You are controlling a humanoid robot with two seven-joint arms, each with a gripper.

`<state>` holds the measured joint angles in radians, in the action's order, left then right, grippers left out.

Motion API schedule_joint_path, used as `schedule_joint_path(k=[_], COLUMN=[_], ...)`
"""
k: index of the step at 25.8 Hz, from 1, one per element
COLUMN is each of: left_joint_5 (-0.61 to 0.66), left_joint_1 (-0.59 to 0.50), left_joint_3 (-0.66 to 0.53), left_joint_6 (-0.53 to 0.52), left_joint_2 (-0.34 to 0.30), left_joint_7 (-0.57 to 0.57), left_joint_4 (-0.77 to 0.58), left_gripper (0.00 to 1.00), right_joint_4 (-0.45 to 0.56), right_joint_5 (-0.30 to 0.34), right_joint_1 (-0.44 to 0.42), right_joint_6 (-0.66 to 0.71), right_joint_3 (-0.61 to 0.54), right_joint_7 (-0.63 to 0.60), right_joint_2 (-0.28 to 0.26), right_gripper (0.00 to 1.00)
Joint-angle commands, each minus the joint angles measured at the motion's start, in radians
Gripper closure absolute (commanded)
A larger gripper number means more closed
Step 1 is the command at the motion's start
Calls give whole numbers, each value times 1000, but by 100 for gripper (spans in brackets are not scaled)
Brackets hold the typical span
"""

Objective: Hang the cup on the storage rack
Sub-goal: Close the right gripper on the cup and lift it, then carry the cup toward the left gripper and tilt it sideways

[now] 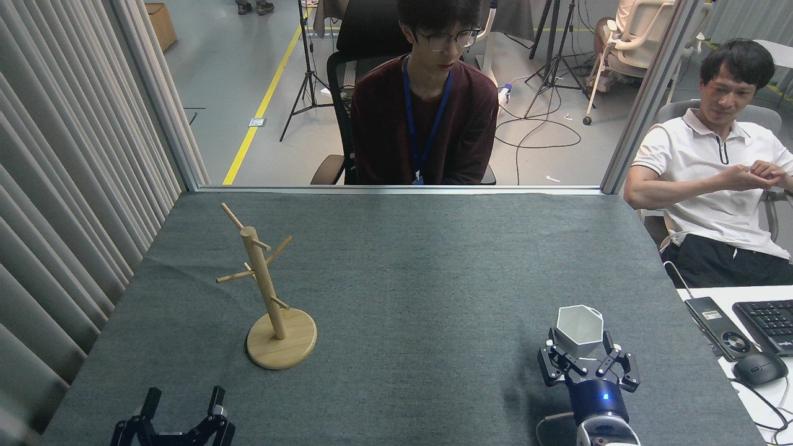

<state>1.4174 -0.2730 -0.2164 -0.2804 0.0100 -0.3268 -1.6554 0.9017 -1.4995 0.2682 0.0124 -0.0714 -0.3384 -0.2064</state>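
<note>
Far left, a pleated grey curtain (68,186) borders the workspace. At the near left edge the left gripper (183,406) is held well above the grey table (433,260), fingers spread apart and holding nothing. Just beyond it stands the storage rack (266,291), a wooden post on a round disc base, upright, with thin pegs angled upward; all visible pegs are bare. The middle of the table is unoccupied. Behind the far edge sits a person in a dark red top (424,118). Toward the near right, the cup (578,331) is upright, open mouth upward, with the right gripper (585,362) closed in around its lower body; the fingers appear pressed against the facets on both sides, so the cup is judged pinched. Whether its base is touching the cloth cannot be determined from this view. A small tab shows at the rim's far-right side; its hole cannot be made out. Cup and rack are well apart, on opposite sides of the table. At far right a second person in a white shirt (706,167) sits beside a desk holding a keyboard (768,322) and mouse (759,368). Assessment: grasp apparently secured; lift, transfer across to the rack and threading of the tab over a peg remain outstanding.
</note>
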Motion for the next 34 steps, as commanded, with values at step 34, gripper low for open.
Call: schedule_joint_path(k=[34], left_joint_5=[322], left_joint_1=[106], left_joint_3=[402], left_joint_6=[29], left_joint_2=[13], left_joint_7=[2], left_joint_4=[98], left_gripper=[0], right_joint_4=[660], right_joint_5=[-217], right_joint_1=[-316], right_joint_6=[-3], right_joint_3=[320], right_joint_7=[-50], right_joint_2=[177], right_gripper=[33])
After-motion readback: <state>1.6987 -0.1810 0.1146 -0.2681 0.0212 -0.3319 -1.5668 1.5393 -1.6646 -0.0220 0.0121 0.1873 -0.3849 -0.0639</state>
